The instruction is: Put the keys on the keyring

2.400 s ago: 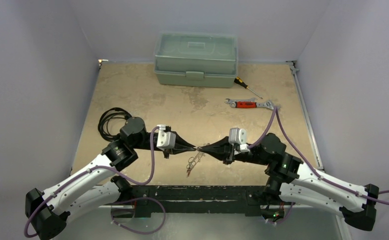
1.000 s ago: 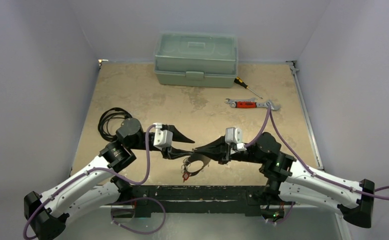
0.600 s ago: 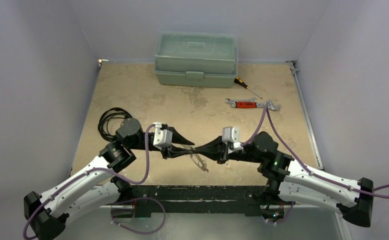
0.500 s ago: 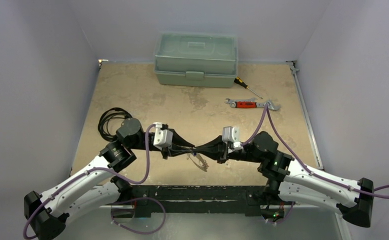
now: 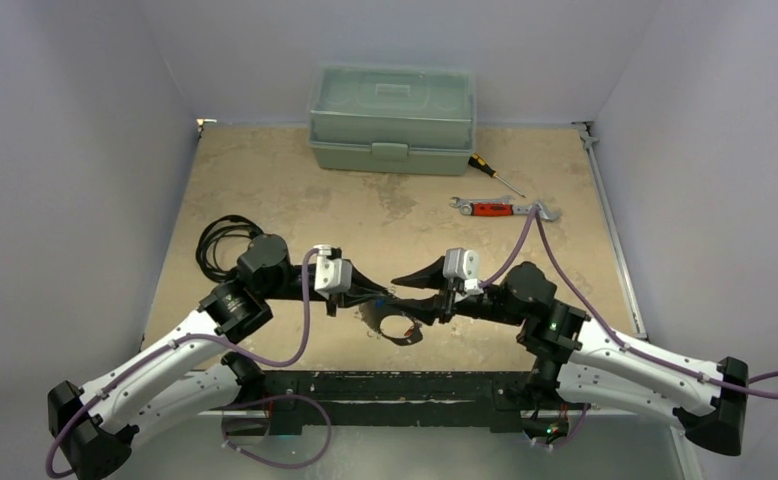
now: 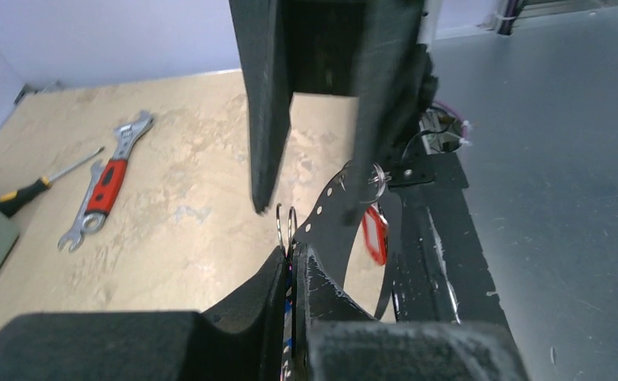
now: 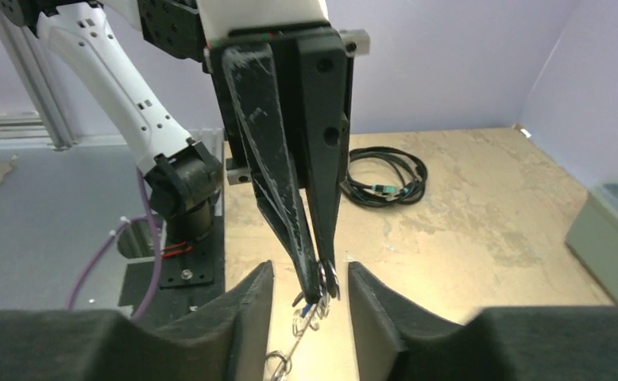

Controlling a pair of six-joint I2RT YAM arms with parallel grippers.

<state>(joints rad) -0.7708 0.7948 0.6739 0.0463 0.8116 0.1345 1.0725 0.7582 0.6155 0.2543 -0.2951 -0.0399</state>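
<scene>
You face a tan, stone-patterned tabletop (image 5: 265, 180) boxed in by plain pale lavender walls (image 5: 65, 150) on the left, back and right, evenly lit, with a smooth grey surface (image 6: 560, 198) beyond its near edge.

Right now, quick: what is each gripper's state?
Left gripper: closed, pinching the keyring.
Right gripper: open, holding nothing, its fingers either side of the left gripper's tip.
</scene>
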